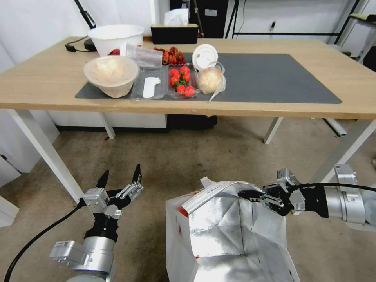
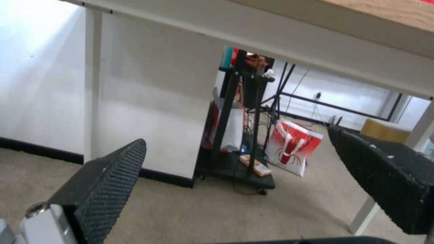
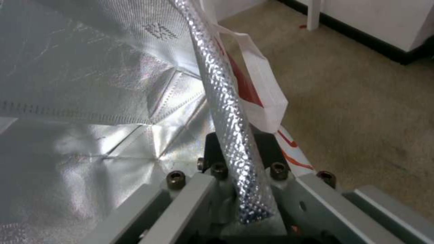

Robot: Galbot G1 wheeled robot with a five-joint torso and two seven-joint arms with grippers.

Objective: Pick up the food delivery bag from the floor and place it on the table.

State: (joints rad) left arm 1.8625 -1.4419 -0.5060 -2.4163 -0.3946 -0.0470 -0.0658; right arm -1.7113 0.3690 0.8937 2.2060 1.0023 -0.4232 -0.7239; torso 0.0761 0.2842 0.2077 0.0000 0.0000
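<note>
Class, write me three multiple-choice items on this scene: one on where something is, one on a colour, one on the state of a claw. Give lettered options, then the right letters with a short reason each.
1. Where is the food delivery bag?
A. on the grey mat
B. low before the table, above the floor
C. on a stool

2. What colour is the bag's lining?
A. silver
B. green
C. black

3. How is the right claw?
A. wide open, away from the bag
B. shut on the bag's rim
C. resting on the table

Answers:
1 B, since the head view shows the bag below the tabletop's near edge, over the carpet; whether it touches the floor is hidden.
2 A, since shiny foil shows inside the open bag.
3 B, since the right wrist view shows the foil rim pinched between the jaws; the left claw hangs open beside the bag.
</note>
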